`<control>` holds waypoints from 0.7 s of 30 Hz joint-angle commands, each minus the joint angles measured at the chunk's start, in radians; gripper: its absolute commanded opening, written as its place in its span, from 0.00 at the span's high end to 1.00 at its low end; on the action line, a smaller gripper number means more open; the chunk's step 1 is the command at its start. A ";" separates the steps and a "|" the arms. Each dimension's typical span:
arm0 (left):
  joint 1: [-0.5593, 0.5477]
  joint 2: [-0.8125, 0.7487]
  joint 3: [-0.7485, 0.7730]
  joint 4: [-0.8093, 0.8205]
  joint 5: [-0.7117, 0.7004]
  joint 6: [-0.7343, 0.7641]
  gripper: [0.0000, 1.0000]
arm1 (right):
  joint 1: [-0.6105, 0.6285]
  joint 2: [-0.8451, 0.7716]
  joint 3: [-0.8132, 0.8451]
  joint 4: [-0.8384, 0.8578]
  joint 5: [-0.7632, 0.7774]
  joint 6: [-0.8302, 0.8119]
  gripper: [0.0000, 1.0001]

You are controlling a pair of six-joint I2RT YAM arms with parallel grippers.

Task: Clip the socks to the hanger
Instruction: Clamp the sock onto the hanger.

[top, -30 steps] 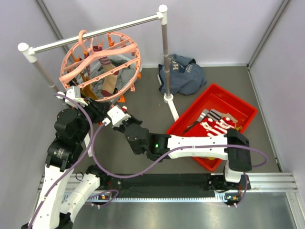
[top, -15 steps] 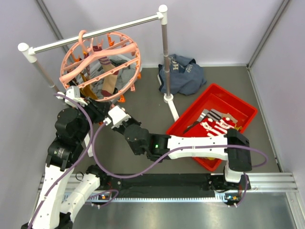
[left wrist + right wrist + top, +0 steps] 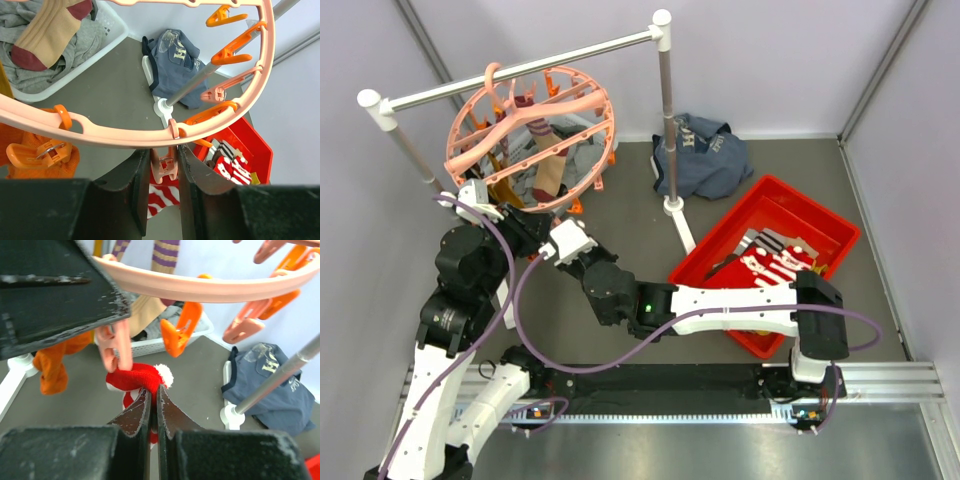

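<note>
— What do we have around the right gripper (image 3: 150, 399)?

— The hanger (image 3: 210, 287) ring arcs just above it. An orange peg (image 3: 180, 327) dangles up and to the right of the tips, and a pink peg (image 3: 115, 347) hangs just to their left. One black finger of the left gripper (image 3: 163, 162) blocks the upper left of our wrist view. Beyond the tips we see an orange sock (image 3: 50, 365), a white basket (image 3: 142, 346) and a navy garment (image 3: 272, 385) by the stand's pole (image 3: 280, 380).

— And the grips?

— Our right jaws are pressed together on the red cuff of a striped sock (image 3: 140, 377), held right beside the pink peg's lower end. Our left fingers (image 3: 135, 190) stand narrowly apart, pinching that same peg from both sides, with the ring crossing just above them.

— The arms?

— Our right arm (image 3: 720, 305) stretches far leftward, its wrist meeting the left one under the hanger. Our left arm (image 3: 470, 270) is folded upright.

— The surroundings?

— A grey table (image 3: 630, 200) and pale walls (image 3: 770, 60). More socks (image 3: 775, 265) lie in a red tray (image 3: 835, 228) near the right arm's base.
</note>
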 commanded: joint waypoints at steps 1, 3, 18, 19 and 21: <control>0.001 -0.002 0.038 -0.013 -0.013 -0.005 1.00 | 0.016 0.018 0.049 0.079 0.078 -0.012 1.00; 0.001 0.000 0.038 -0.015 -0.013 -0.006 1.00 | 0.016 0.018 0.049 0.079 0.068 0.010 1.00; 0.001 0.007 0.046 -0.013 -0.009 -0.022 1.00 | 0.042 0.009 0.064 0.080 -0.004 0.063 1.00; 0.003 0.007 0.046 -0.012 -0.009 -0.022 1.00 | 0.042 0.012 0.068 0.082 -0.001 0.059 1.00; 0.001 0.007 0.049 -0.012 -0.009 -0.022 1.00 | 0.040 0.018 0.073 0.085 0.008 0.054 1.00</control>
